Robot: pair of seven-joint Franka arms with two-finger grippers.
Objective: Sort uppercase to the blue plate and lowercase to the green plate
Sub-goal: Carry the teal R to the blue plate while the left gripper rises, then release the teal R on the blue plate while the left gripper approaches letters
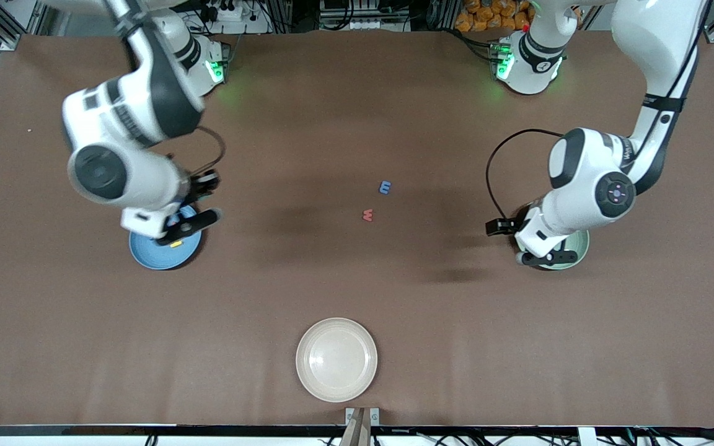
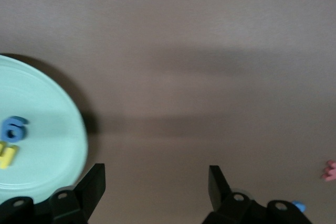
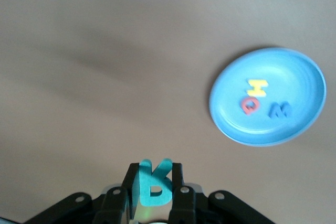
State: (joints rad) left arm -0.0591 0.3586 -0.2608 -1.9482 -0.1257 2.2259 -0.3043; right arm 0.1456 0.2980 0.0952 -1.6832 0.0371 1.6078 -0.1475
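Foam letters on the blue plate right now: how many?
3 on the blue plate: yellow H, red ring letter, blue M. The teal R is held in the right gripper's fingers, not plated yet.

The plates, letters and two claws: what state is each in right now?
Blue plate: holds yellow H, red O, blue M.
Green plate: holds blue g, yellow h.
Cream plate: empty.
Blue m, red w: loose on table.
Right gripper: shut on teal R.
Left gripper: open, empty.
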